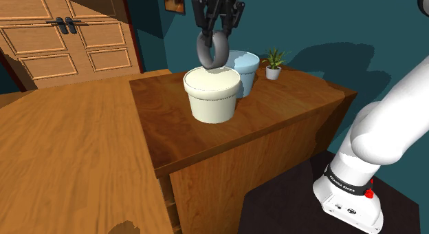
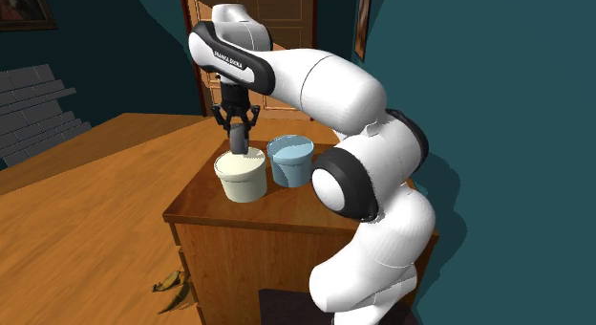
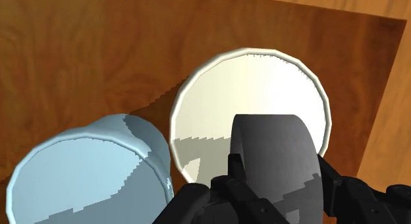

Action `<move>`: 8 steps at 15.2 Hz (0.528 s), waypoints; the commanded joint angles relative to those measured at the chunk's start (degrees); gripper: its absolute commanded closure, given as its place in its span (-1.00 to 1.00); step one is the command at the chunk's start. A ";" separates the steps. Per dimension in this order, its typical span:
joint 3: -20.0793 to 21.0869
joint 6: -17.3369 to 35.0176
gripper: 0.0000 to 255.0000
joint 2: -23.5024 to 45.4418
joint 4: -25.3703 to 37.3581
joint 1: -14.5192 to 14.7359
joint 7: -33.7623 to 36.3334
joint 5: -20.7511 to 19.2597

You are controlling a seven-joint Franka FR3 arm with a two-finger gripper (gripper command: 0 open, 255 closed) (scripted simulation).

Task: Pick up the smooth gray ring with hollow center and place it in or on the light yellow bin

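Note:
A smooth gray ring hangs upright in my black gripper, which is shut on its upper part. The ring hovers just above the open mouth of the light yellow bin, over its far rim. From the second exterior view the ring sits directly above the pale bin. In the wrist view the ring is clasped between the fingers, with the bin's rim below it.
A light blue bin stands right behind the yellow one, touching it. A small potted plant sits at the cabinet's far edge. The wooden cabinet top drops off toward the stand; a large wooden floor lies below it.

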 commanded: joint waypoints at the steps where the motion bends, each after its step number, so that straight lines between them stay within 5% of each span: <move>1: -0.11 0.36 1.00 -0.26 -0.57 -0.01 -0.16 0.08; 6: -0.10 0.35 1.00 -0.26 -0.57 -0.01 -0.16 0.08; 7: -0.10 0.35 -1.00 -0.26 -0.57 -0.01 -0.16 0.08; 8: -0.10 0.35 -1.00 -0.26 -0.57 -0.01 -0.15 0.08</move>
